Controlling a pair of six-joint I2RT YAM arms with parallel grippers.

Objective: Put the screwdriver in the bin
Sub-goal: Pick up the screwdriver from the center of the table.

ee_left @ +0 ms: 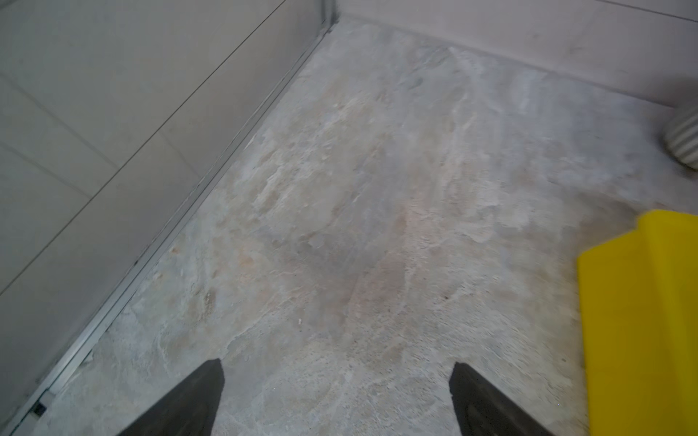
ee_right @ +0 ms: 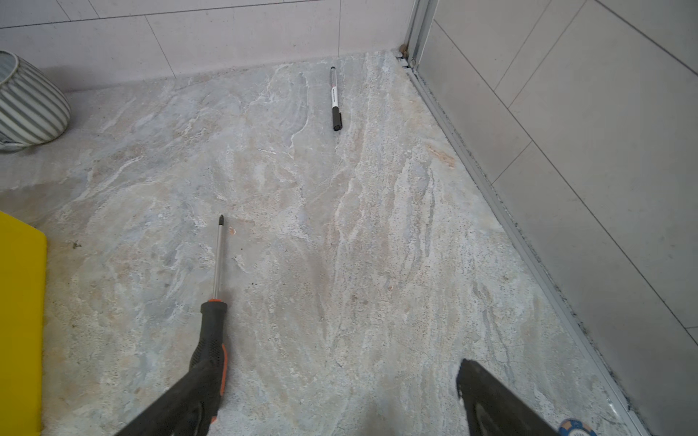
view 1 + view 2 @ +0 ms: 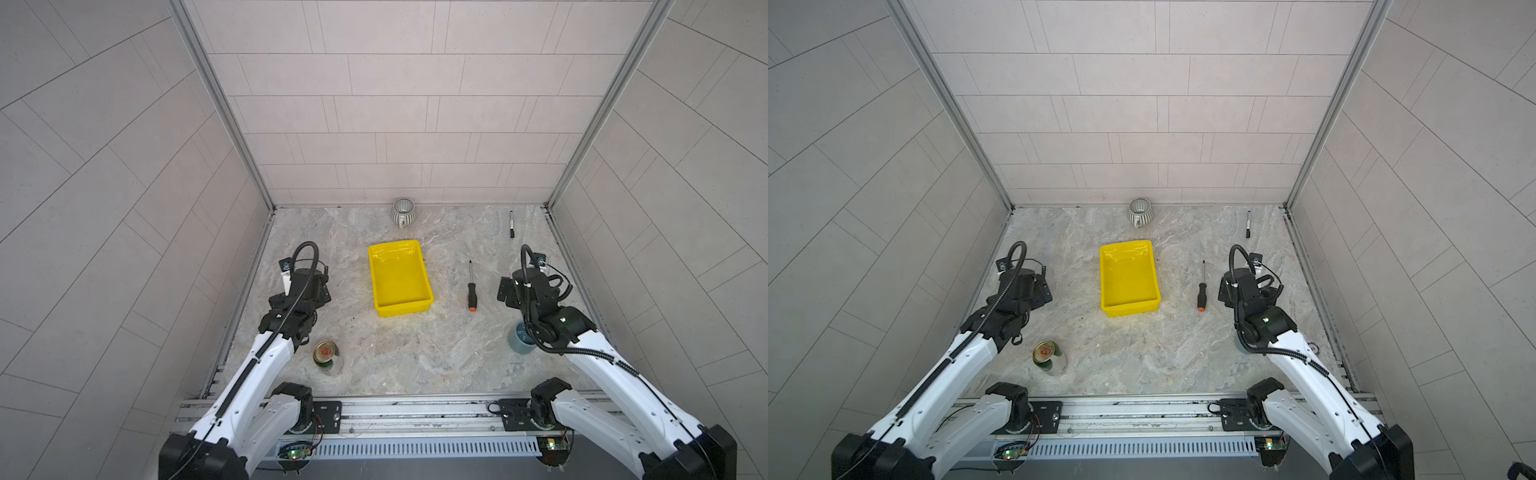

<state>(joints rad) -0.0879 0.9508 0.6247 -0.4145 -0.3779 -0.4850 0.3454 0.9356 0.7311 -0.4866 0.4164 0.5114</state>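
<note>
Marbled tabletop (image 3: pixel 415 353), tiled walls (image 3: pixel 395 124), yellow bin (image 3: pixel 400 282)

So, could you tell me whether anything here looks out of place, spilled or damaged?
Nothing stands out. The bin sits empty and slightly turned, the screwdriver lies flat beside it without touching, and the mug stands upright; no spills or damage show.

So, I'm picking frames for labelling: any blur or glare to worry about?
Left wrist view: the bin and mug look blurred. Right wrist view: the screwdriver is sharp. Both top views: glare on the bin's far inner wall.
</note>
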